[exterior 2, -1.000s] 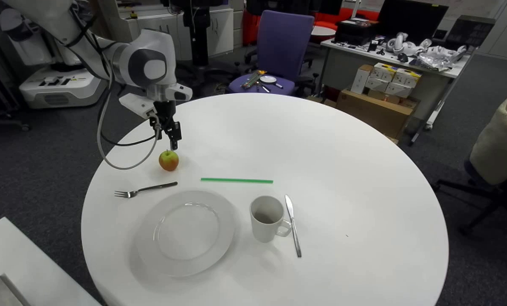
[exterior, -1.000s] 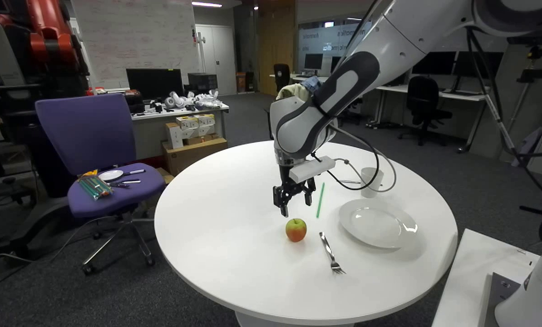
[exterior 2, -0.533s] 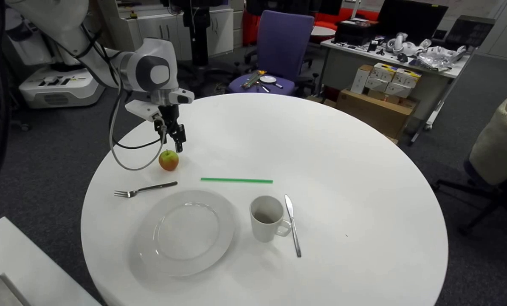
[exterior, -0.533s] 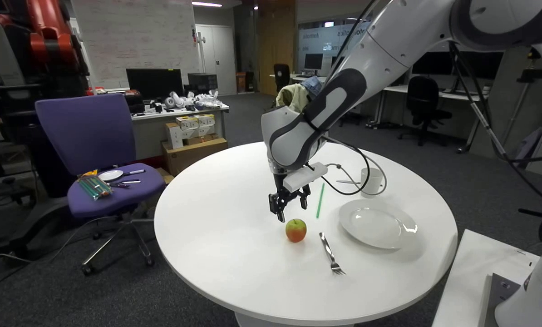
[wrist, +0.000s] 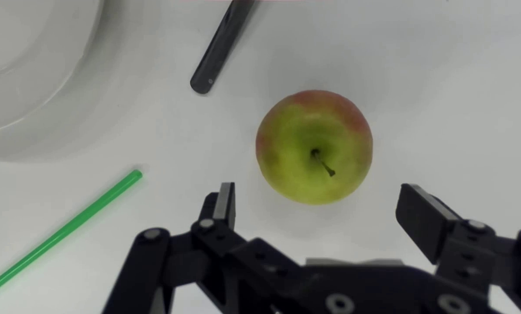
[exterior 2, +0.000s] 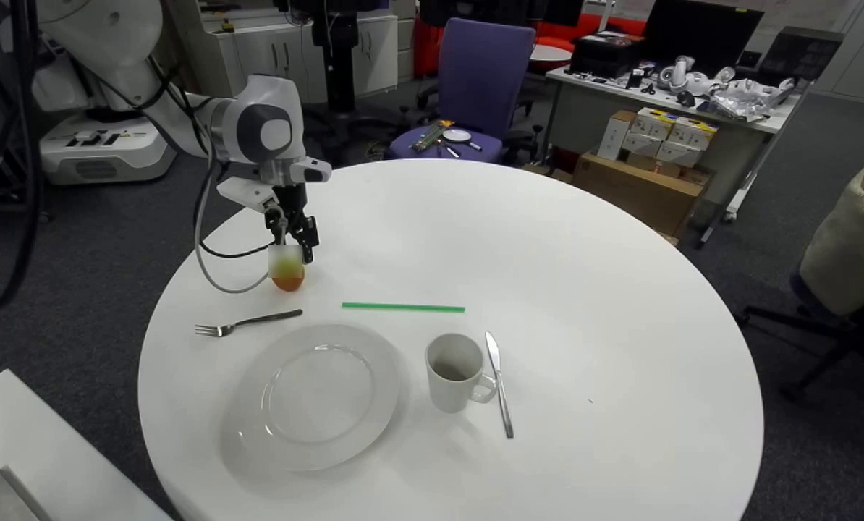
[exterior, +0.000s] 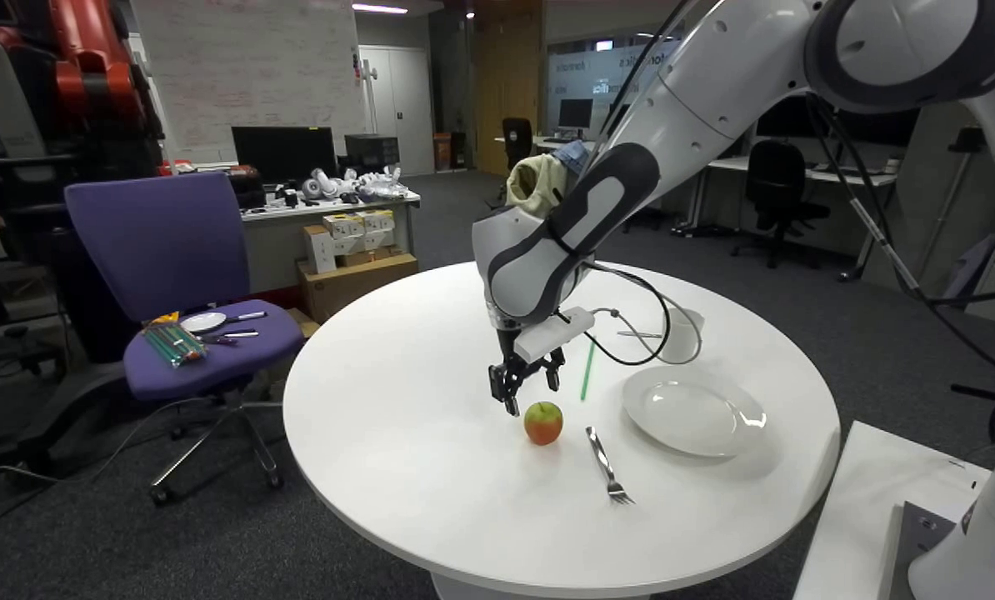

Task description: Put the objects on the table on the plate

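Observation:
A yellow-green apple with red blush (exterior: 543, 425) sits on the round white table (exterior: 397, 475); it also shows in an exterior view (exterior 2: 288, 281), partly blurred, and in the wrist view (wrist: 314, 126). My gripper (exterior: 532, 397) is open and empty, pointing down just above and beside the apple. In the wrist view, its spread fingers (wrist: 422, 213) stand either side of the apple's near edge, apart from it. A silvery fork (exterior 2: 258, 319) lies near the apple; only its handle (wrist: 219, 48) shows in the wrist view. A green stick (exterior 2: 403, 307) lies beyond. The white plate (exterior 2: 316, 405) holds nothing.
A white mug (exterior 2: 450, 383) stands beside the plate, with a silvery knife (exterior 2: 501, 383) next to it. A grey cable loop hangs from the wrist. A purple chair (exterior: 160, 242) stands past the table. The white base table (exterior: 889, 467) adjoins the round one.
My gripper has moved down and a little sideways, lower beside the apple, staying open. The apple, fork, stick, plate, mug and knife have not moved.

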